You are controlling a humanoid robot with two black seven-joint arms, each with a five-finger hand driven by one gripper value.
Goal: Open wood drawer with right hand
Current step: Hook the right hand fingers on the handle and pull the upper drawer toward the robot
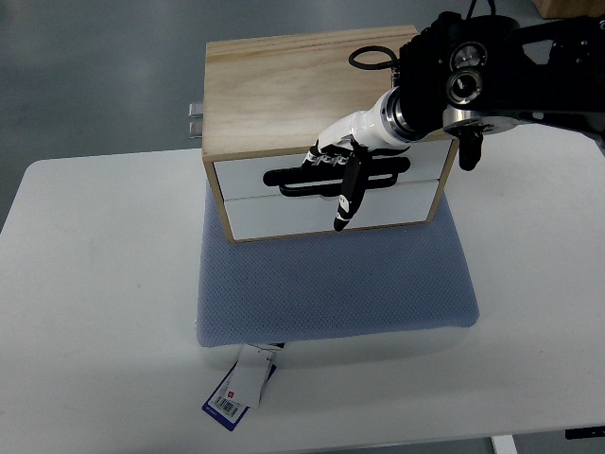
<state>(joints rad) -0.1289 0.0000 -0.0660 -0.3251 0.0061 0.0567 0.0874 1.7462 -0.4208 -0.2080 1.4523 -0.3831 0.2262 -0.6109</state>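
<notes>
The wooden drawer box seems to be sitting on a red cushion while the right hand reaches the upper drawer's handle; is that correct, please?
Not quite: in the top view the cushion is blue-grey, not red. The rest holds: the wooden drawer box sits on it, and the right hand is at the upper drawer's handle.

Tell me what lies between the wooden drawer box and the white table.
In the top view, a blue mesh cushion lies between them: the wooden drawer box sits on its far part, and the cushion rests on the white table.
</notes>
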